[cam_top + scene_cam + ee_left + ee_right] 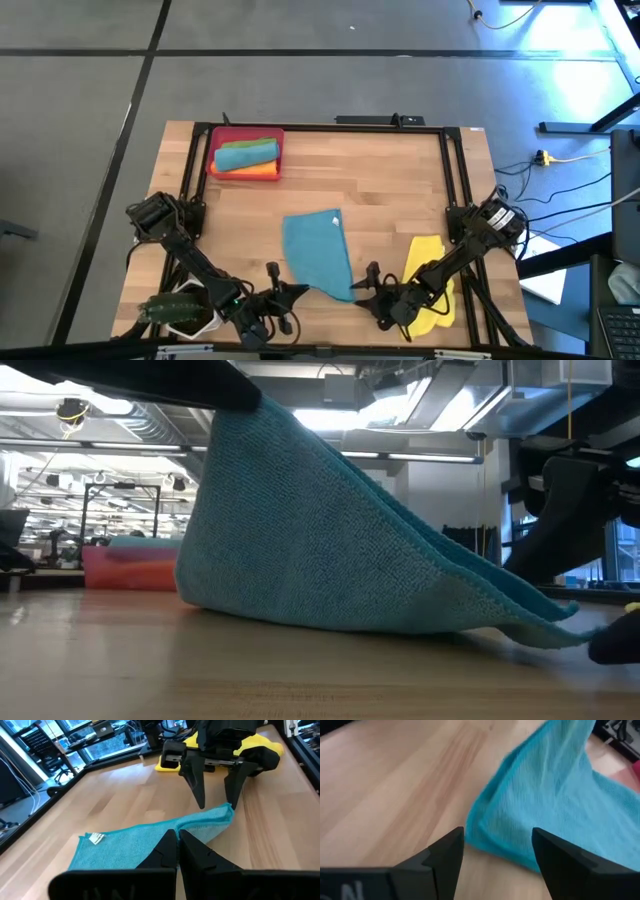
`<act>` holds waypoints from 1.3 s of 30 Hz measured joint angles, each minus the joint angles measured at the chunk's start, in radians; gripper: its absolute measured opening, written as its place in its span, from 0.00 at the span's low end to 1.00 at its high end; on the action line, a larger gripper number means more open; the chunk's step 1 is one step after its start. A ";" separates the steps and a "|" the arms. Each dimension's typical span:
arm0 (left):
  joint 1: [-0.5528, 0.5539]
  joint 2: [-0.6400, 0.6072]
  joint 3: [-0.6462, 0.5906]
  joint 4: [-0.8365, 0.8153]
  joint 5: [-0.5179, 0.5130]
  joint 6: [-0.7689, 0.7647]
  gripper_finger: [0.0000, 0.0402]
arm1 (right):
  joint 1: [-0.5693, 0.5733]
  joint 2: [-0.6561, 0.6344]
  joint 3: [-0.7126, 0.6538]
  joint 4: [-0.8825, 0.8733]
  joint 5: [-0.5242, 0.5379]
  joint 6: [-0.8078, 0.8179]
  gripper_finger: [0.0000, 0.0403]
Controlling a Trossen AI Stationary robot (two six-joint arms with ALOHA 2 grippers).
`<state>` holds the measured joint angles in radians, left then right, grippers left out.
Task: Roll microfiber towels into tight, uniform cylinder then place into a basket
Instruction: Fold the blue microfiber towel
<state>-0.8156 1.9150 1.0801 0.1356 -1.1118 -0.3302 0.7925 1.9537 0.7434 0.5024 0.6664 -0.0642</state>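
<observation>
Your left gripper (177,842) was clenched on the near edge of the teal towel (318,252), lifting its nubby, hemmed cloth into a soft tent. Your right gripper (215,790), fingers spread, stood just beyond the towel's corner, gripping nothing. Behind it lay the crumpled yellow towel (428,282). Far past both, the red basket (216,150) held rolled teal and orange towels.

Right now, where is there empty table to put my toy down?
Bare wood lies between the basket and the yellow towel, and left of the teal towel. It is crowded at the near edge, where the left gripper and right gripper meet.
</observation>
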 joint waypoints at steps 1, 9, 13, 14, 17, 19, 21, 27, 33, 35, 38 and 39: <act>0.000 0.000 0.000 0.000 0.000 0.000 0.00 | -0.001 0.010 0.010 0.005 0.002 -0.008 0.58; -0.002 0.001 0.000 0.000 0.002 0.000 0.00 | -0.001 0.101 0.100 -0.003 0.017 -0.059 0.45; -0.003 0.001 0.000 0.000 0.002 0.001 0.00 | 0.000 0.099 0.107 -0.014 0.020 -0.071 0.39; -0.004 0.001 0.000 -0.001 0.002 0.001 0.00 | 0.000 0.097 0.107 -0.021 0.022 -0.067 0.38; -0.004 0.001 0.000 -0.004 0.002 0.000 0.00 | 0.000 0.092 0.109 -0.063 0.028 -0.026 0.36; -0.004 0.001 0.000 -0.004 0.002 0.001 0.00 | 0.000 0.091 0.109 -0.095 0.040 0.023 0.36; -0.004 0.001 0.000 -0.004 0.002 0.000 0.00 | 0.000 0.089 0.110 -0.124 0.041 0.067 0.36; -0.004 0.001 0.000 -0.004 -0.001 0.001 0.00 | 0.000 0.089 0.110 -0.134 0.042 0.081 0.36; -0.004 0.002 0.000 -0.004 -0.001 0.001 0.00 | 0.000 0.089 0.110 -0.134 0.047 0.075 0.36; -0.004 0.002 0.000 -0.006 -0.002 0.001 0.00 | 0.000 0.089 0.110 -0.135 0.047 0.081 0.35; -0.004 0.002 0.000 -0.007 -0.002 0.001 0.00 | 0.001 0.089 0.110 -0.136 0.048 0.084 0.29; -0.004 0.002 0.000 -0.007 -0.002 0.000 0.00 | 0.002 0.089 0.114 -0.142 0.048 0.083 0.25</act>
<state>-0.8195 1.9167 1.0801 0.1287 -1.1133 -0.3298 0.7949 2.0426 0.8570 0.3602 0.7148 0.0186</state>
